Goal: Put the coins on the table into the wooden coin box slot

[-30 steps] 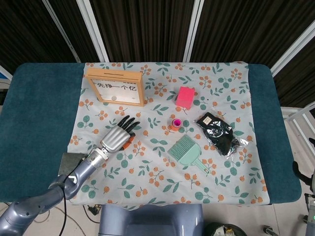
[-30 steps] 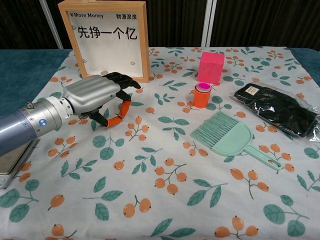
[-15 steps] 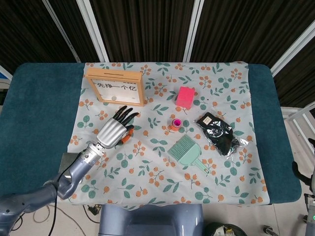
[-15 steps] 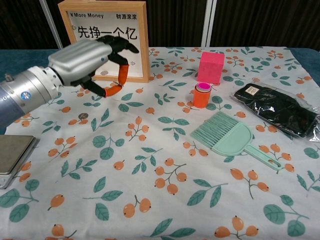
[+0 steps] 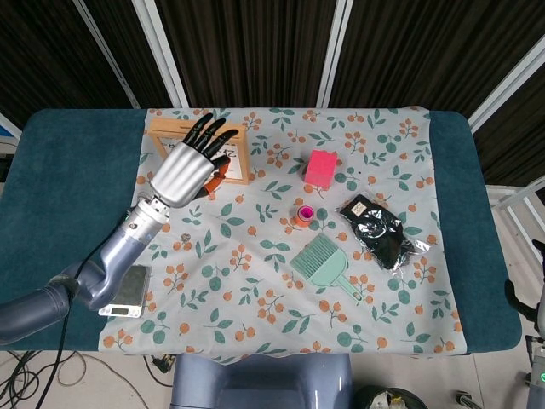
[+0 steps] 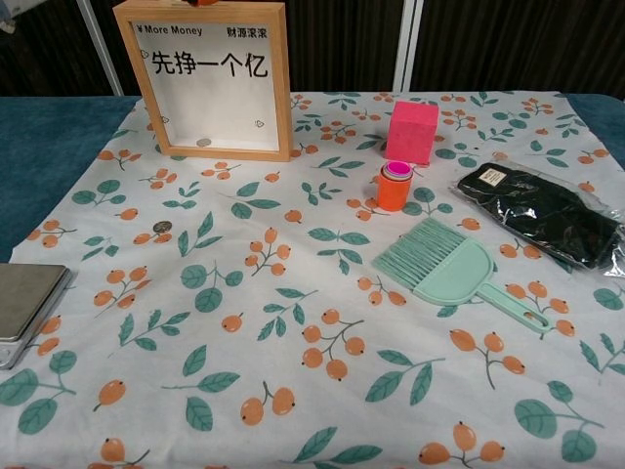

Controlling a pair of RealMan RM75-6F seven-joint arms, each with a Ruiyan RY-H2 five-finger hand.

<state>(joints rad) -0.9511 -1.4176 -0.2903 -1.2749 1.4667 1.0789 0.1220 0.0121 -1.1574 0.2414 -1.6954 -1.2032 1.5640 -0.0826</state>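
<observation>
My left hand (image 5: 189,166) is up over the wooden coin box (image 6: 216,78) at 11 o'clock, lined up for the top slot. Can't tell if I'm pinching anything. 1 coin (image 6: 162,227) sits on the counter, 9 o'clock side.

Open cloth (image 6: 293,322) mid-table; wooden coin box (image 6: 217,78) upright behind, orange cup (image 6: 394,186) and brush (image 6: 449,269) perhaps crowding the right.

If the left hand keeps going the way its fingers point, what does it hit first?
Probably nothing: the left hand is above the coin box, fingers pointing past its top edge toward the table's far side. Height is unclear.
</observation>
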